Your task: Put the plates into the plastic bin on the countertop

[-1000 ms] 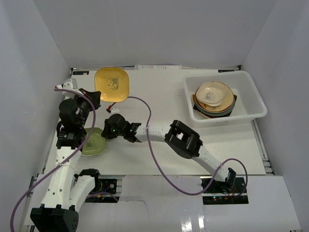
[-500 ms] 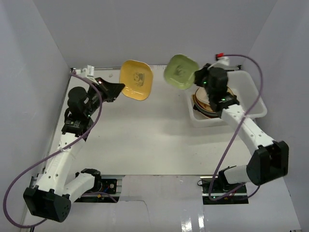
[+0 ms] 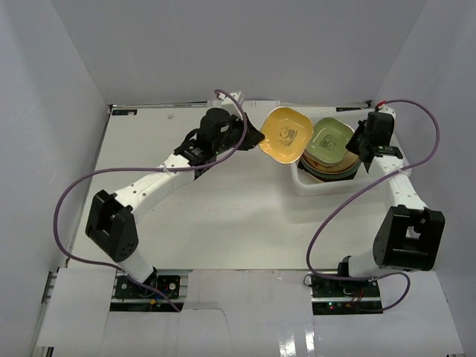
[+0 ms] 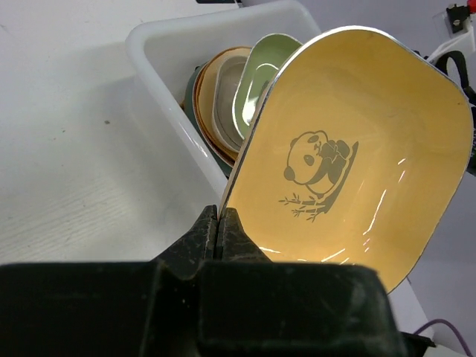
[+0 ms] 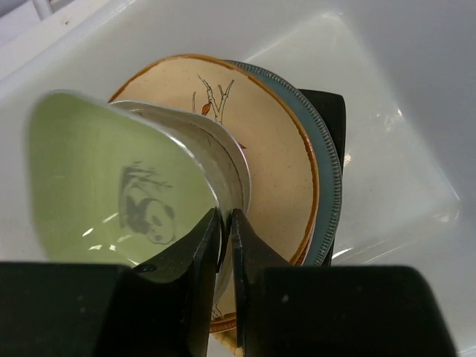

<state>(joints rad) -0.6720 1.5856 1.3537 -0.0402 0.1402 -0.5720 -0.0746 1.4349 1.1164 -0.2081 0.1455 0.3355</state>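
My left gripper (image 3: 258,141) is shut on the edge of a yellow panda-printed plate (image 3: 287,134) and holds it tilted in the air at the left end of the plastic bin (image 3: 320,187). In the left wrist view the jaws (image 4: 220,219) pinch the plate's rim (image 4: 349,149). My right gripper (image 3: 358,141) is shut on a green panda plate (image 3: 331,138), tilted over the stack in the bin. The right wrist view shows the gripper (image 5: 225,223) on the green plate (image 5: 111,171), above a pale dish, a tan bird-painted plate (image 5: 275,149) and a teal plate (image 5: 331,171).
The bin stands at the back right of the white countertop (image 3: 223,216). White enclosure walls stand close behind and beside it. The left arm stretches diagonally across the counter from the near left, with its purple cable looping above it.
The left arm has swung right, carrying the yellow plate from the back left to the bin's left end. The right arm has brought the green plate over the stack in the bin.
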